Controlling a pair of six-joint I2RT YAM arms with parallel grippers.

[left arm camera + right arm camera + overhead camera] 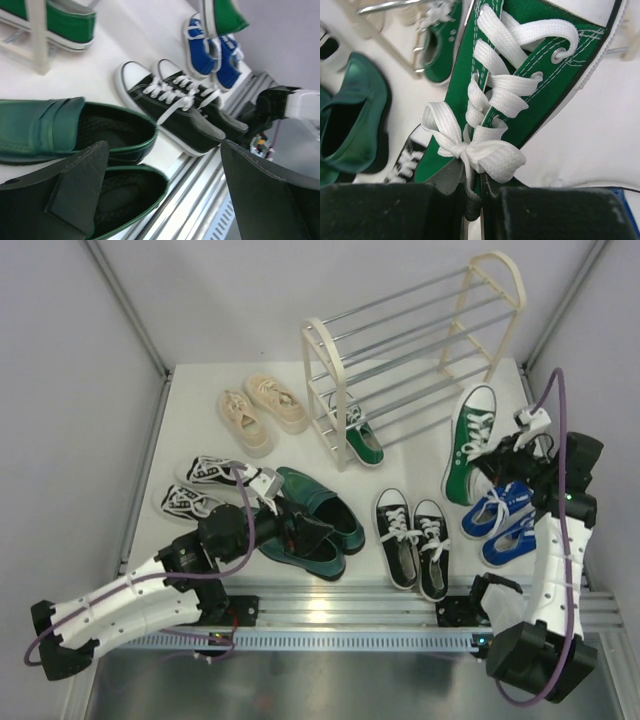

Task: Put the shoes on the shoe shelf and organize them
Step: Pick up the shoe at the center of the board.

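Right gripper, jaws pressed together on the green sneaker, just in front of the shoe shelf's right end; left gripper, jaws spread, hovers over dark green loafers on the tabletop.

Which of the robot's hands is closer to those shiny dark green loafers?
Left. The left hand hovers open right over the green loafers; the right hand is far off to their right, shut on a green sneaker.
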